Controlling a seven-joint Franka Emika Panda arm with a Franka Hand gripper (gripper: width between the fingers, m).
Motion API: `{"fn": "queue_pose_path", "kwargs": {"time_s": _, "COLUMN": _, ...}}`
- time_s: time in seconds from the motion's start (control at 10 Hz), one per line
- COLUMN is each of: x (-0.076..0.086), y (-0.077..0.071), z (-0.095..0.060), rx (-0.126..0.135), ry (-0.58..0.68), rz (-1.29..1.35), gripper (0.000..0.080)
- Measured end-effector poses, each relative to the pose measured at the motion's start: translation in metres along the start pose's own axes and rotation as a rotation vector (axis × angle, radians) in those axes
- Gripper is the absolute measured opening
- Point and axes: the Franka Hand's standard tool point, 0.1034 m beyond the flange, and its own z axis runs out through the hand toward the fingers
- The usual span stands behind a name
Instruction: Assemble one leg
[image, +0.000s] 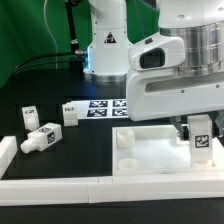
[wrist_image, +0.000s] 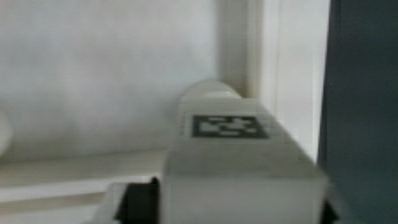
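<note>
Nearest camera in exterior view: long white border rail (image: 60, 184) across front edge, black table (image: 40, 90) behind. Beyond rail, large flat white panel (image: 150, 152) with round holes, lying flat. Gripper (image: 201, 128) low over panel's corner on exterior view's right, mostly hidden under bulky white wrist housing. Held leg (image: 201, 138) upright between fingers, tag sticker facing camera, lower end at or just above panel surface — contact not resolvable. Wrist view: same leg (wrist_image: 228, 150) filling frame, tag on side face, panel surface pale behind; fingers themselves barely visible, dark blurs at sides. Closed around leg, judging by leg hanging upright under wrist; exact finger gap not visible.

Three loose legs on table toward exterior view's left: one (image: 38, 139) lying tilted near rail end, one (image: 30, 116) farther back, one (image: 72, 113) beside marker board (image: 108, 106). All well apart from gripper.

Likely step: seating leg into corner hole. Risks: neck missing hole, since hole hidden beneath leg in both views; jamming if leg tilted in grip; panel sliding under downward push, nothing seen clamping it; slipping in fingers during twist.
</note>
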Motion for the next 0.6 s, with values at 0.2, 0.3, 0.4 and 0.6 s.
{"fn": "queue_pose_path", "kwargs": {"time_s": 0.2, "x": -0.0002, "y": -0.0004, "z": 0.0002, "rx": 0.000, "ry": 0.000, "rz": 0.135, "gripper": 0.0284}}
{"fn": "queue_pose_path", "kwargs": {"time_s": 0.3, "x": -0.0002, "y": -0.0004, "z": 0.0002, "rx": 0.000, "ry": 0.000, "rz": 0.164, "gripper": 0.0284}}
{"fn": "queue_pose_path", "kwargs": {"time_s": 0.4, "x": -0.0004, "y": -0.0005, "z": 0.0006, "rx": 0.000, "ry": -0.001, "rz": 0.256, "gripper": 0.0284}}
{"fn": "queue_pose_path", "kwargs": {"time_s": 0.6, "x": -0.0028, "y": -0.0008, "z": 0.0013, "rx": -0.007, "ry": -0.011, "rz": 0.599, "gripper": 0.0284}}
